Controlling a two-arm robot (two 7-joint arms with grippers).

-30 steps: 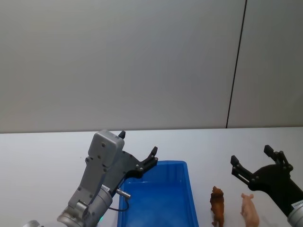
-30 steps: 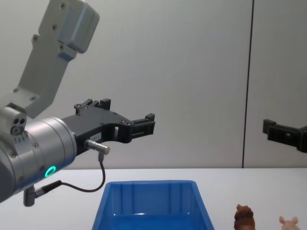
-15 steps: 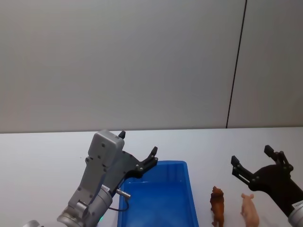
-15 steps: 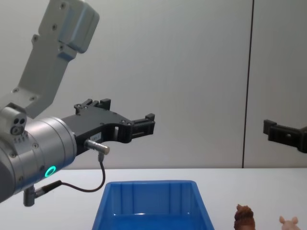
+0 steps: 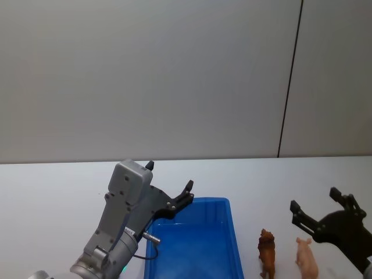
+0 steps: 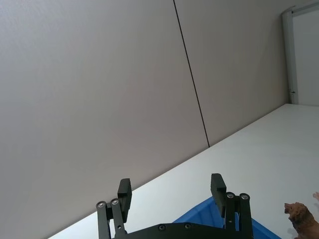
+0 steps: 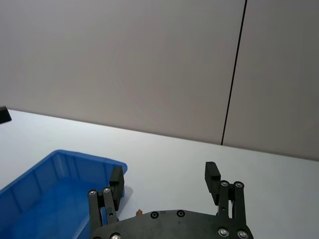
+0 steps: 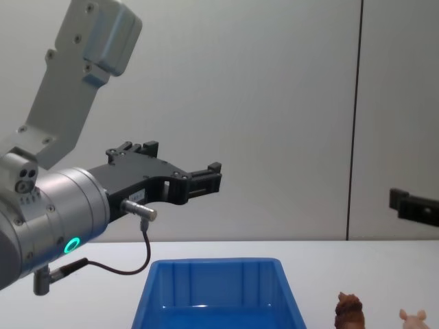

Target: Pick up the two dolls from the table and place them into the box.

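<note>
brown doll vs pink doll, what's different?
Colour: the brown doll is reddish-brown, the pink doll pale pink. Build: the brown doll has a tufted head and thin legs; the pink doll is plump and pig-like. Place: the brown doll stands nearer the box, the pink doll farther right. Both stand upright on the table, outside the box.

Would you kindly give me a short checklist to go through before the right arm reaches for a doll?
1. Fingers of the right gripper open: ok.
2. Is the right gripper lined up over a doll: cannot tell; it hovers high near the pink doll.
3. Is the brown doll upright on the table, right of the box: ok.
4. Is the pink doll upright and apart from the brown doll: ok.
5. Top of the box open: ok.
6. Is the left gripper clear of the drop path: cannot tell; it hangs open above the box's left side.
</note>
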